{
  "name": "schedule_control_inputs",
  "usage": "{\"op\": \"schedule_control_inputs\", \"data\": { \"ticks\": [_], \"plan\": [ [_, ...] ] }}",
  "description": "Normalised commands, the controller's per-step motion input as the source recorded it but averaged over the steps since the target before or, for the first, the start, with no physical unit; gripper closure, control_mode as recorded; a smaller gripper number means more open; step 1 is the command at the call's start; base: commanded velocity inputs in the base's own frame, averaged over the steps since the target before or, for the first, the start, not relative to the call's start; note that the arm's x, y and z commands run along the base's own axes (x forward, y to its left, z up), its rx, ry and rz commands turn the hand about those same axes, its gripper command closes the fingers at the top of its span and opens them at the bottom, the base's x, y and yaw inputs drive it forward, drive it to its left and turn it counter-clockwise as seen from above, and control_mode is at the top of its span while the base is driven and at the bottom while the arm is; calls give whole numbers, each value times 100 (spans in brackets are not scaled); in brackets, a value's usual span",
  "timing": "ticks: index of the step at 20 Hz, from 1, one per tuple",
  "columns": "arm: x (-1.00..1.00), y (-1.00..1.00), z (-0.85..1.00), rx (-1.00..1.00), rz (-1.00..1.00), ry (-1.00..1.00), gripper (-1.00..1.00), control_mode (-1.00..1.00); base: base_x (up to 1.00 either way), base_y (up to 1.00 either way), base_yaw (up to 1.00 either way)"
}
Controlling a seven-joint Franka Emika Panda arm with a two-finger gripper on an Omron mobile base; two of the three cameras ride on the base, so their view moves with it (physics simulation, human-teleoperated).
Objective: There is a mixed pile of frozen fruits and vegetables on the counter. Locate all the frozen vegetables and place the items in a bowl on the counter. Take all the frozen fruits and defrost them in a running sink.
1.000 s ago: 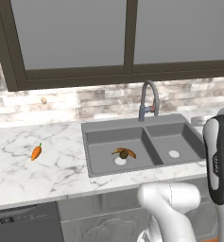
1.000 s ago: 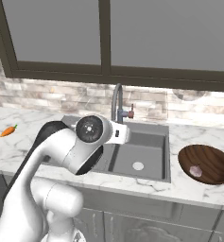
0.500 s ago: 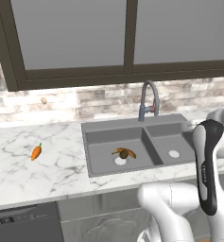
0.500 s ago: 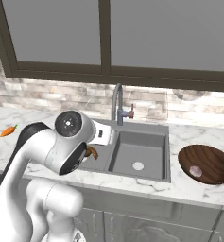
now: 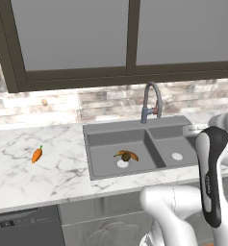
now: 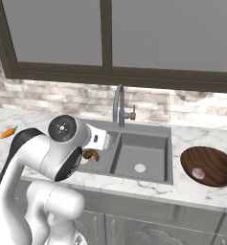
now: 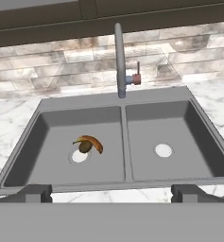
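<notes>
The gripper (image 7: 111, 193) hangs wide open and empty, facing the sink (image 7: 193, 124). Banana (image 7: 91, 141) and kiwi (image 7: 85, 147) lie touching by the left basin's drain. The carrot (image 5: 36, 154) rests on the counter (image 5: 19, 173) — the bowl (image 6: 215, 161) holds what looks like the pinkish bulb (image 6: 198, 172).

Banana (image 7: 90, 142) and kiwi (image 7: 85, 147) in sink's (image 7: 124, 106) left basin

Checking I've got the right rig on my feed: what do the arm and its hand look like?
The arm is glossy white with rounded, bulbous links. One joint ends in a dark round cap with a grey centre, and a black band with faint lettering runs along a link. The hand has two small dark grey blocky fingertips.
</notes>
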Motion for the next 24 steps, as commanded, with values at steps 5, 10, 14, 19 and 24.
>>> {"op": "schedule_control_inputs", "data": {
  "ticks": [5, 10, 14, 19, 24],
  "plan": [
    [-2, 29, 14, 4, 0, 0, -100, -100, 0, 0, 0],
    [-4, 34, 25, 8, 0, 6, -100, -100, 0, 0, 0],
    [-8, 26, 29, 11, 0, 12, -100, -100, 0, 0, 0],
    [-22, 37, 18, 4, 0, 4, -100, -100, 0, 0, 0],
    [-34, 30, 1, 1, 0, 0, -100, -100, 0, 0, 0]
  ]
}}
